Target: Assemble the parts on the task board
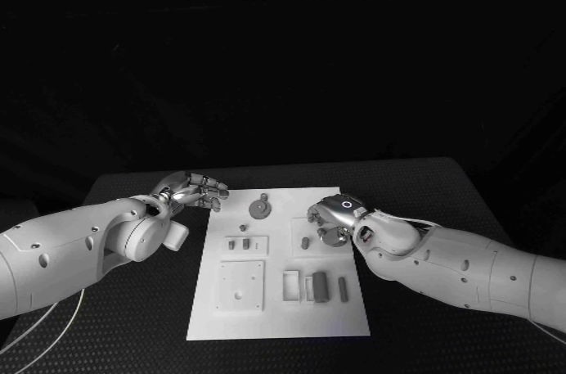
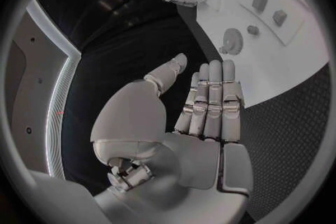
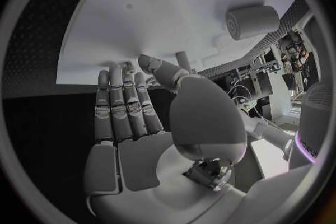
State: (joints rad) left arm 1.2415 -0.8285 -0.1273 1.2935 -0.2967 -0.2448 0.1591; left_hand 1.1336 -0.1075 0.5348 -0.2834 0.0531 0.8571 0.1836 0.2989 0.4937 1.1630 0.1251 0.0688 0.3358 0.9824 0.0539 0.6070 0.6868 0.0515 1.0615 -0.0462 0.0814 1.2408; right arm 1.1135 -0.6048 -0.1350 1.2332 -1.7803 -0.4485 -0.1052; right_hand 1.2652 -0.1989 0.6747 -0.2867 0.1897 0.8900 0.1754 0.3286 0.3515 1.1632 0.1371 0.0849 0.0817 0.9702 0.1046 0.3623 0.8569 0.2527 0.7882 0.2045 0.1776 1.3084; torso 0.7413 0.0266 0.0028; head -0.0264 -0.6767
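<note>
Hands first: my left hand [image 1: 195,191] hovers at the far left corner of the task board [image 1: 277,321], fingers straight and side by side, thumb apart, nothing held. From the left wrist view that hand [image 2: 203,123] shows a flat, bare palm, fingertips over the edge of the white board [image 2: 294,61], where black tabletop [image 2: 294,140] meets white.

My right hand [image 1: 339,218] is over the board's right side, toward its far end, its back turned up. In the right wrist view this hand [image 3: 140,123] has its fingers [image 3: 122,101] straight and close together, thumb set apart, with no part in it; the fingertips reach the board's edge [image 3: 140,28].

Writing: I can read none on the board or on the parts; a small lit ring glows on the back of my right hand.

Parts now. A round disc part [image 1: 261,206] sits just right of my left hand, near the far end of the board. A small peg [image 1: 304,243] stands just left of my right hand. Two small blocks [image 1: 245,245] sit in a shallow recess on the board's left side, with a square plate [image 1: 240,286] nearer to me. Bars lie flat toward the near end, well clear of both hands. In the right wrist view a short cylinder [image 3: 253,21] lies on the board beyond my fingertips, apart from them.
</note>
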